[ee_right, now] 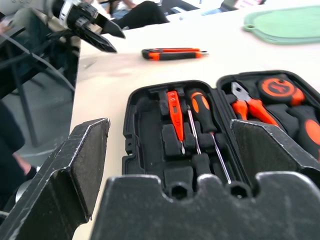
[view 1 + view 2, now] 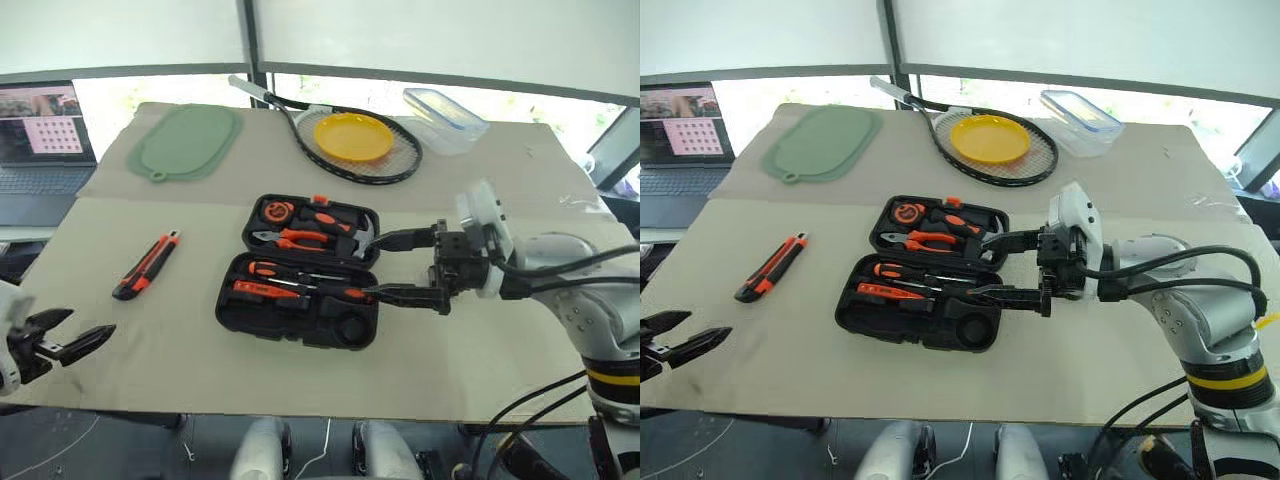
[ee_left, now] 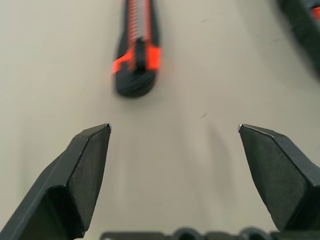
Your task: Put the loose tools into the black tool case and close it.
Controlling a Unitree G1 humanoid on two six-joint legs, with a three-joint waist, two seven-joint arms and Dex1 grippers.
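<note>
**Knife lies up and to the right of your left hand; case open and part-filled**

Your left hand (image 2: 72,336) sits at the lower left of the head view, fingers spread wide and holding nothing. The orange-and-black utility knife (image 2: 147,265) lies alone on the worktop (image 2: 450,360), above and slightly right of that hand, well apart from it. Its long axis runs on a diagonal, from lower left up to upper right, with the blunt black butt end toward your left hand. In the left wrist view that butt end sits ahead, between the two finger lines and a little toward one side, so I judge you will need to reach forward and line the fingers across the handle.

Your right hand (image 2: 405,268) is also wide open and empty, hovering at the right edge of the black tool case (image 2: 300,270), near the centre of the frame. It is much farther from the knife than the left.

The case lies open. The upper half holds the pliers (image 2: 300,238) and round tape measure (image 2: 276,211). The lower half holds the slim orange tester (image 1: 174,114) and two long screwdrivers (image 1: 202,125) side by side in their slots.
</note>
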